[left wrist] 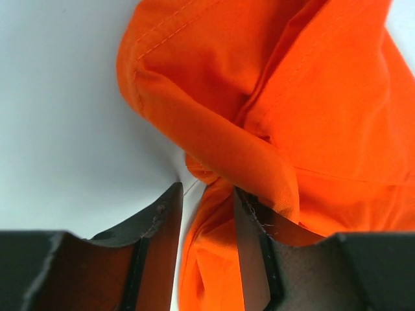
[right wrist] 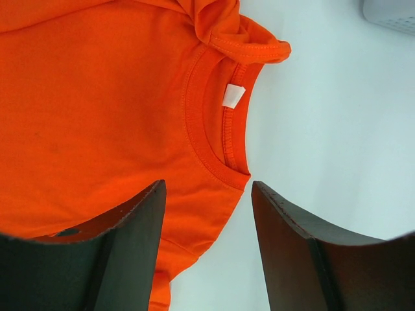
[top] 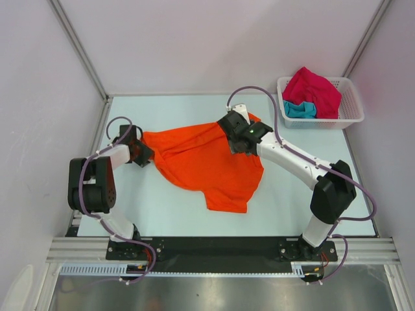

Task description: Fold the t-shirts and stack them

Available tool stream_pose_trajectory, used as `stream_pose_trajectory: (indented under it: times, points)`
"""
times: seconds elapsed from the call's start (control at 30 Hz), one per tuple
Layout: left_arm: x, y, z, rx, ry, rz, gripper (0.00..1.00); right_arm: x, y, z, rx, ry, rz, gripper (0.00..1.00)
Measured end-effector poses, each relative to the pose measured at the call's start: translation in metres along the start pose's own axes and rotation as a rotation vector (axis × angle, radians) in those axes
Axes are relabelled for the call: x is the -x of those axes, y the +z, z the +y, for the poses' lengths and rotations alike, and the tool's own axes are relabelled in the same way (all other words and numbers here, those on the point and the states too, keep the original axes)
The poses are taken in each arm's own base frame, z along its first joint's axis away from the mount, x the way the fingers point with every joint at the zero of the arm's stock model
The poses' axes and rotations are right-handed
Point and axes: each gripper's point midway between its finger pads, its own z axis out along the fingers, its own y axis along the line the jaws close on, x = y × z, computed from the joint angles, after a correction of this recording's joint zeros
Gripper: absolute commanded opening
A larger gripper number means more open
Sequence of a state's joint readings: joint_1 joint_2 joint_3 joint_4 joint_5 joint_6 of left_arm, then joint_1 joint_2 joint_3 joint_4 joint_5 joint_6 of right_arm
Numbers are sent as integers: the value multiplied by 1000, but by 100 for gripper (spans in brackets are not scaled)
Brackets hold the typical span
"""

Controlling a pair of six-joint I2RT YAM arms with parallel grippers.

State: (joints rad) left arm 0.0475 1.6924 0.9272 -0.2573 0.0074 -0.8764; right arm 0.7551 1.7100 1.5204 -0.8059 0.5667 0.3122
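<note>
Left jaws stand narrow, low at the left side of the tabletop, with a twisted bunch of the orange t-shirt running between the two fingers. The cloth lies against the one finger, while a thin strip of pale tabletop shows beside the other. Whether the cloth is truly pinched I cannot tell. From above, the shirt's left corner draws to a point right at the end of the left arm.

Right jaws stand wide, with nothing between them. They hang above the shirt's far right edge, over the collar. One finger is over orange cloth and the other over bare tabletop. A small white label sits inside the neckband, and a folded-over bit of hem lies just beyond it. The right arm reaches in from the near right toward the middle.

The orange t-shirt lies spread but rumpled across the middle of the tabletop, creased along its length, with one end hanging toward the near edge.

At the far right corner stands a white lattice basket, well apart from the orange shirt. In it a crimson-pink t-shirt is heaped above the rim, and a teal t-shirt is tucked under its near left side.
</note>
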Motion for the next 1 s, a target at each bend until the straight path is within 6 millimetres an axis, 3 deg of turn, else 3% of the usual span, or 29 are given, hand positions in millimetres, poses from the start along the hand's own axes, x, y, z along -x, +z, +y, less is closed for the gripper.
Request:
stream_pose_trajectory:
  times: [0.3,0.37,0.4,0.43,0.47,0.8,1.0]
  points:
    - [0,6,-13,-34,-3,5,42,0,1,-2,-4,0,1,60]
    - [0,6,-13,-31,-1,1,39,0,1,-2,-4,0,1,60]
    - [1,7,-13,-26,0,-5,33,0,1,-2,-4,0,1,60]
    - [2,7,-13,-23,2,-8,11,0,1,-2,-4,0,1,60]
    - [3,8,-13,-18,3,-13,0,0,1,-2,-4,-1,2,60]
    - [8,17,-17,-8,4,-30,0,-1,2,-7,-13,-8,12,59]
    - [14,-1,-18,-3,18,-54,0,-1,2,-8,-14,-10,13,58]
